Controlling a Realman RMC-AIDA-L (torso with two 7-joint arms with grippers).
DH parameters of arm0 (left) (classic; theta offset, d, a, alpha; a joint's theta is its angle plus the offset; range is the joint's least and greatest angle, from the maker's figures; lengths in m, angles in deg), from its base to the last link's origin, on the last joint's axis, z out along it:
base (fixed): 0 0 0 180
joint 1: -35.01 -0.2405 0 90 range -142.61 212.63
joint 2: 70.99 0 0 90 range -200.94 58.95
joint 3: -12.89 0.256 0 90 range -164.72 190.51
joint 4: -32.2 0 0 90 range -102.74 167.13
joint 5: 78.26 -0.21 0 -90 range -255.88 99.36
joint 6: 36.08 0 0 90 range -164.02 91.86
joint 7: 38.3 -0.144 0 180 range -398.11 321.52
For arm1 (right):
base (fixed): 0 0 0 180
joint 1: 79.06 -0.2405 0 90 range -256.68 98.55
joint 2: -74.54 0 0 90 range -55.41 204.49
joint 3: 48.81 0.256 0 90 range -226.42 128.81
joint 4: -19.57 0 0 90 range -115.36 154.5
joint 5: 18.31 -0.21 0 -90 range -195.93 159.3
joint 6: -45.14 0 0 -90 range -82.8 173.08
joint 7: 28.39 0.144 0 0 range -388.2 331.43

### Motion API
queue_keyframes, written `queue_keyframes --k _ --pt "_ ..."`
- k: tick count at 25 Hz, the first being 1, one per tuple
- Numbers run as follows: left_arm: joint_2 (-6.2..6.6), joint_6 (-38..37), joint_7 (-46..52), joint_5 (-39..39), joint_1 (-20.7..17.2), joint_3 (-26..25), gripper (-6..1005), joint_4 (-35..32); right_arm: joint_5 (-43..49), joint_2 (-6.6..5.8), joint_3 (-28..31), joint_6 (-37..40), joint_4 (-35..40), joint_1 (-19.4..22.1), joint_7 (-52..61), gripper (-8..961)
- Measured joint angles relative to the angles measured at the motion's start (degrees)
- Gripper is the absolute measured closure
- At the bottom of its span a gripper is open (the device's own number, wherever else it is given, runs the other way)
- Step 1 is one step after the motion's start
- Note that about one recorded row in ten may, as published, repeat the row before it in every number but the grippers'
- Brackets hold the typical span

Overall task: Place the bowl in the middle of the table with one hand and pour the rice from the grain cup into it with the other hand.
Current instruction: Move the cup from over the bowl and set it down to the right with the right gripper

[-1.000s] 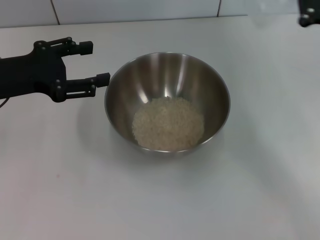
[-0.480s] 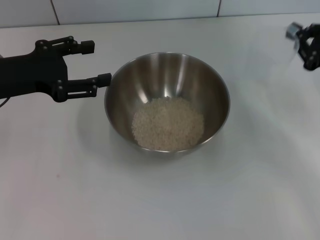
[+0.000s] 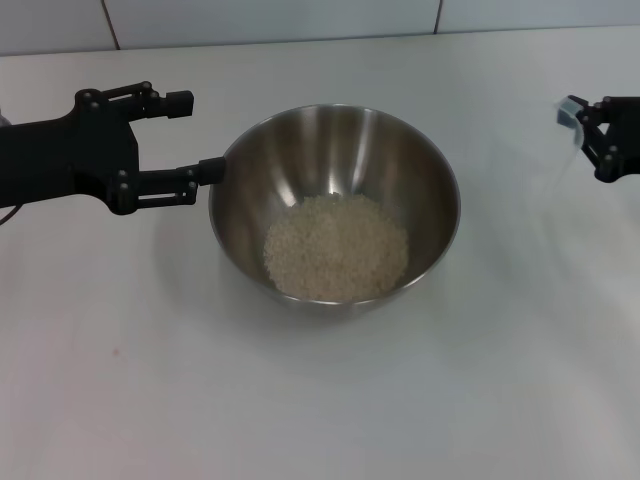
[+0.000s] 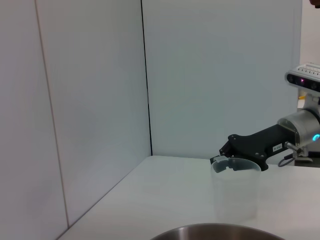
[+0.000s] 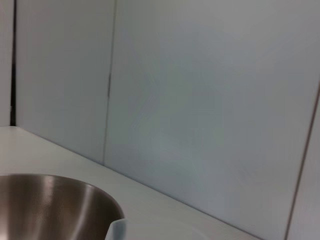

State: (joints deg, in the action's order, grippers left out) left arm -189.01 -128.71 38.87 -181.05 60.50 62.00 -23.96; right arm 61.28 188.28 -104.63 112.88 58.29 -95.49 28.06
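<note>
1. At my left side, my left tool (image 3: 190, 135) was held well above the table (image 3: 320, 400), its two fingers spread apart and empty, the nearer fingertip (image 3: 210, 168) just at the bowl's rim; I could not tell whether it actually touched the steel.
2. Mid-table stood the bowl (image 3: 330, 160), upright, and the rice (image 3: 336, 247) lay in a loose heap on its bottom, so I judged the pour done.
3. Off to my right, well apart from the bowl and near the far right part of the table, my right tool (image 3: 590, 140) held the grain cup (image 4: 235, 192) by its rim. The left wrist view showed the cup upright and looking empty, with its base at or just above the table; which of the two I could not tell.
4. What mattered for the next move was that the cup lay to the right of the bowl, in the right tool alone, with its long axis vertical. I judged that only setting it down and letting go was left, away from the bowl, while the left tool stayed beside the bowl's left rim.
</note>
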Motion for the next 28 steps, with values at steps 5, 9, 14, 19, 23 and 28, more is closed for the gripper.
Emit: queue_keyframes --k 5,9,14,19,23,28 --pt "-0.01 0.0 0.0 0.0 -0.1 0.0 201 0.0 0.0 0.07 2.9 -1.0 -2.7 0.3 -0.1 936" --pt "-0.01 0.0 0.0 0.0 -0.1 0.0 201 0.0 0.2 0.50 3.3 -4.3 -4.1 0.4 -0.3 936" --pt "-0.01 -0.2 -0.7 0.1 -0.1 0.0 201 0.0 1.0 2.36 3.6 -9.9 -4.3 0.4 -3.3 936" --pt "-0.01 -0.2 -0.8 0.1 -0.1 0.0 201 0.0 1.0 3.10 3.4 -12.1 -4.6 -0.2 -4.9 937" --pt "-0.01 -0.3 -0.8 0.1 -0.1 0.0 201 0.0 1.0 3.10 3.3 -12.1 -4.7 -0.3 -4.9 937" --pt "-0.01 -0.3 -0.8 0.0 -0.1 0.1 201 0.0 1.0 3.06 3.4 -12.3 -5.6 -0.8 -4.9 937"
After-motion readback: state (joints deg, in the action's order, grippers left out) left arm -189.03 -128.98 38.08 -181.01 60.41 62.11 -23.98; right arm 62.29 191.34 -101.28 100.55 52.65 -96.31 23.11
